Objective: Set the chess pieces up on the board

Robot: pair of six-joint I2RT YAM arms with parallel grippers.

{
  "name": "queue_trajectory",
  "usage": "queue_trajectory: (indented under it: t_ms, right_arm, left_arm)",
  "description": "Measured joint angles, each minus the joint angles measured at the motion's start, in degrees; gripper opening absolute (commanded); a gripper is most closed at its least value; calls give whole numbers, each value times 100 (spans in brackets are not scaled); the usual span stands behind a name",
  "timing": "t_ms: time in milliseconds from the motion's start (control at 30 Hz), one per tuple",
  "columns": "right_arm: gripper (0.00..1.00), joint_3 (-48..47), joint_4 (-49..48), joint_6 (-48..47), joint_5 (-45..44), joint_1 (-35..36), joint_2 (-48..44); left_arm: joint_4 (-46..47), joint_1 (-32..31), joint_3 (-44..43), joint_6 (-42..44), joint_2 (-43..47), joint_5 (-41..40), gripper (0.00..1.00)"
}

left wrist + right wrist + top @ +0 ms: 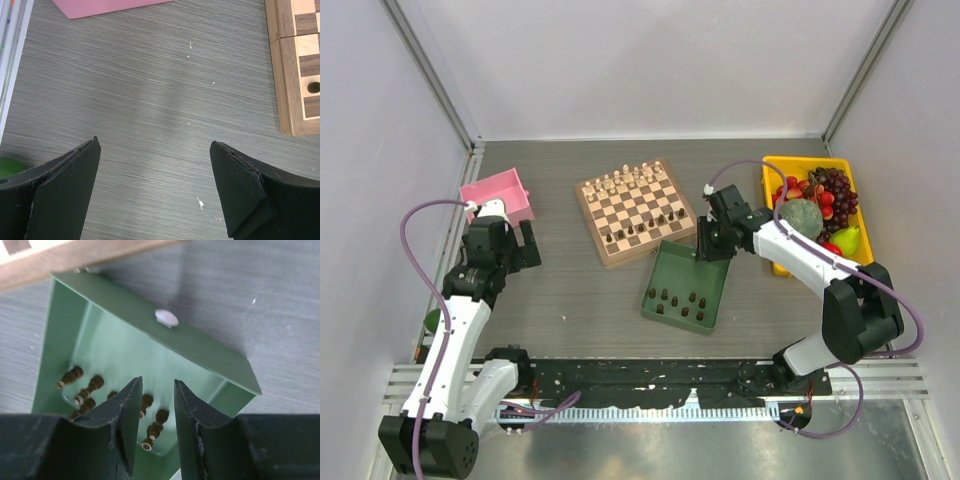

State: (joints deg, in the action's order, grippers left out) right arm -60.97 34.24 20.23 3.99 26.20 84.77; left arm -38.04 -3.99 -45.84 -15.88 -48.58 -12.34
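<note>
Over the green tray [115, 335] the right hand [157, 385] is held narrowly parted, empty; a chess piece [161, 416] is probably to be gripped next for the board [595, 225].

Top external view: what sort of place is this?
Probably a lab test cell: panel walls close in the table, left arm and right arm bolted to a rail at its near edge, staged props: the board, a green tray, a yellow fruit bin.

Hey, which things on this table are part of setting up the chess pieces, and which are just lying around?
Job: small dark brown wooden chessmen; square checked wooden chessboard; square green tray holding them; pale cream chessmen.
Lying about: pink box; yellow tray of fruit.
</note>
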Motion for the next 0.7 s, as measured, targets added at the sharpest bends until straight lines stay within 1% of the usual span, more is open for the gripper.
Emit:
queue_trajectory:
  t_ms: [167,500,700]
  right_arm:
    - [38,348,-31,70,181,2,4]
    - [38,354,-354,94,280,33,463]
    - [38,356,-424,96,114,33,573]
  left_arm:
    - [0,0,0,0,0,11,99]
    - [0,0,0,0,0,17,99]
    - [0,0,0,0,0,20,99]
